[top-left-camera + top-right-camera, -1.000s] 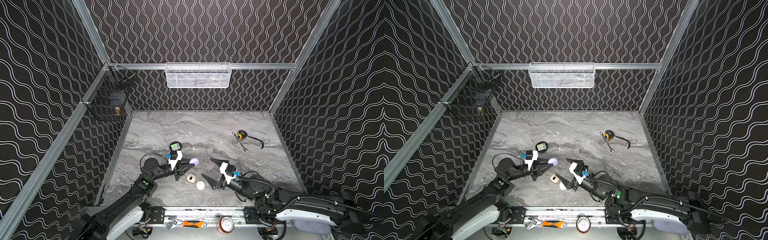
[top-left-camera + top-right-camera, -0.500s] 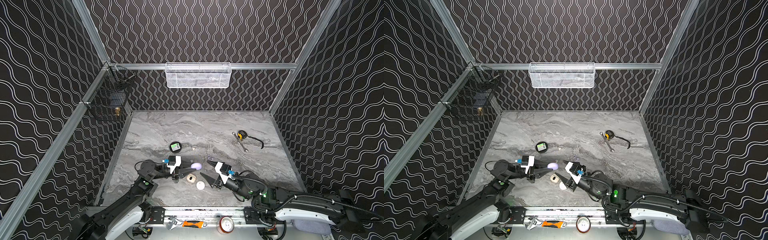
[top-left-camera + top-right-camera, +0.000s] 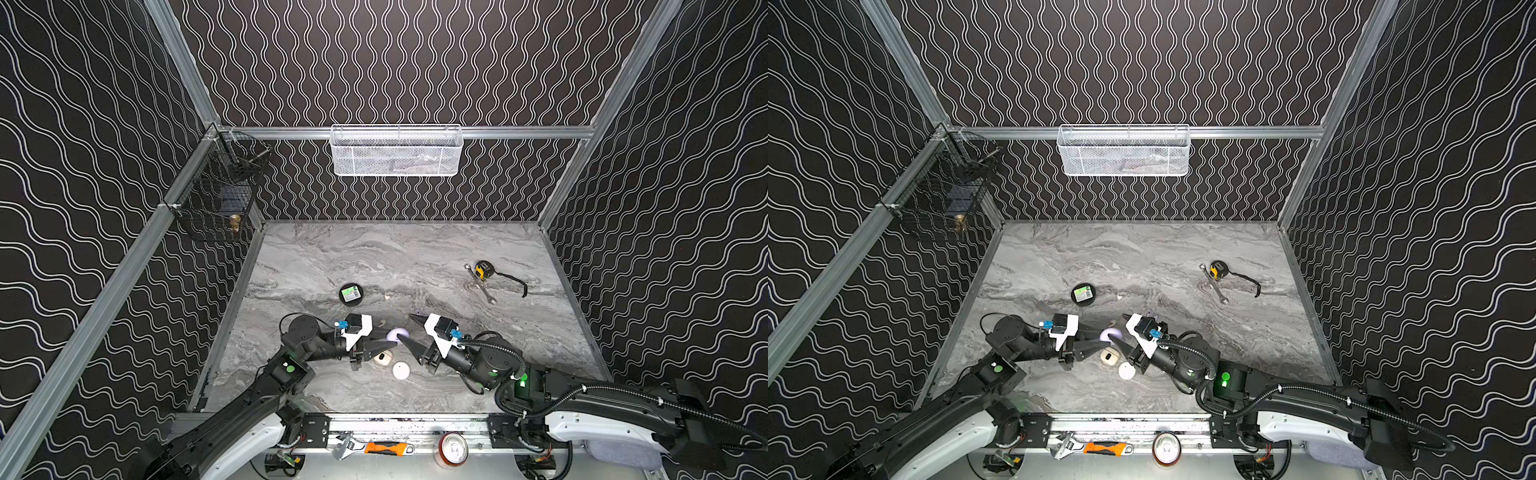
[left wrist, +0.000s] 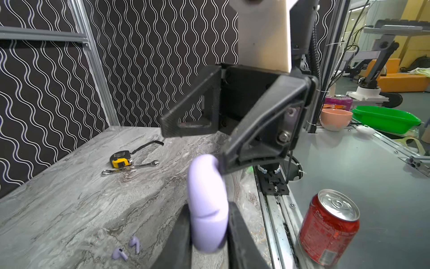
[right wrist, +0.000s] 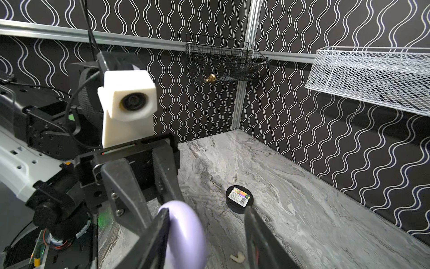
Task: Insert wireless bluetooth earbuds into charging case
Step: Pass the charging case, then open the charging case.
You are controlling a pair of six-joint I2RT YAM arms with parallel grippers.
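Item: lilac case [image 4: 208, 198], lid shut, pinched at one end in the left gripper [image 4: 209, 207], whose jaws are clamped on it, held above the table [image 4: 69, 198]. Right gripper [image 5: 206, 212]: jaws part-spread, straddling the free end, one finger against the case, the other clear; nothing held. Lilac buds [image 4: 119, 253]: two, loose on the table, side by side, outside any case. Cream bud [image 5: 237, 257]: loose on the table. Cream case [image 3: 383, 358], seemingly open, and white case [image 3: 401, 370]: on the table just beside the grippers. Hazards, as judged: the glossy rounded shell could twist or squirt from the pinch if the right finger presses off the seam; a drop could scatter the buds. Writing: tin [image 5: 239, 198] label colour-printed, illegible; can [image 4: 328, 223] red, print unreadable
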